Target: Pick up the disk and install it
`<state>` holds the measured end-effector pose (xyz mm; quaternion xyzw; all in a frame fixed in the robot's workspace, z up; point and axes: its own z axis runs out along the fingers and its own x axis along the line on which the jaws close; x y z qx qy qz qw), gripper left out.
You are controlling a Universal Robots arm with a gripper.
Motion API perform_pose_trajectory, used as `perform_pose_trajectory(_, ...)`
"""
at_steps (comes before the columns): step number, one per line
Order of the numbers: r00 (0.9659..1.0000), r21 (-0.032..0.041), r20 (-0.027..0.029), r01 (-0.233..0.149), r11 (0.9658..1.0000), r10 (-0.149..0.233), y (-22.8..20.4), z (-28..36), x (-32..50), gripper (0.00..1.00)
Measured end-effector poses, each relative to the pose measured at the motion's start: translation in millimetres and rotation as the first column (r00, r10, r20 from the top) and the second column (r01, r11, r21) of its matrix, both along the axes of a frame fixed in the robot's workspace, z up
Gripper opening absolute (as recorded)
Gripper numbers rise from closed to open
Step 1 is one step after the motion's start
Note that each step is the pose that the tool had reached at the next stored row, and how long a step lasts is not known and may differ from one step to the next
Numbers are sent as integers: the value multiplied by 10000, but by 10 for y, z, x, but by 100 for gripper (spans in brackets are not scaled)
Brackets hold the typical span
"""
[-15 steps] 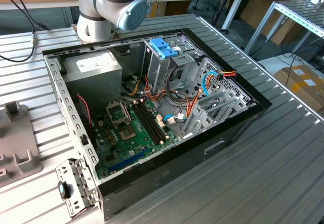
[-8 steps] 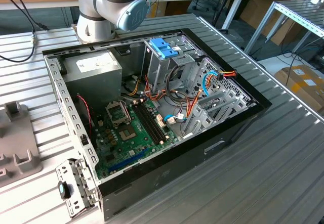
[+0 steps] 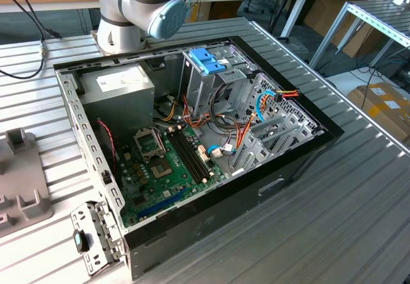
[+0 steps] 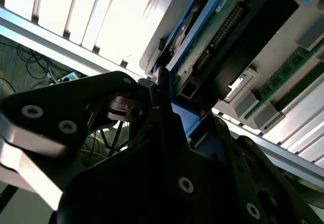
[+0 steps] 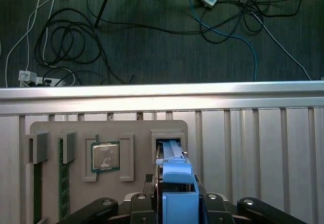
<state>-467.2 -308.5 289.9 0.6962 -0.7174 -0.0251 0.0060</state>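
Jaws of gripper (image 4: 187, 110) clenched on blue carrier edge of disk (image 4: 238, 27), in second wrist view. Disk stands on edge in slot of gray holder (image 5: 50, 128) on slatted counter (image 5: 253, 148), processor chip (image 5: 105, 157) seated nearby. Beyond counter edge, cables (image 5: 66, 42) on floor. Exterior view: open computer case (image 3: 307, 149) on counter, arm (image 3: 154, 5) at far side.
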Motion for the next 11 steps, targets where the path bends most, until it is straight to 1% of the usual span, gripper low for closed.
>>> perform_pose_trajectory(3,10000,2,3,0,10000,0,0,4,0,37)
perform_pose_trajectory(11,10000,5,1,0,10000,0,0,46,0,37)
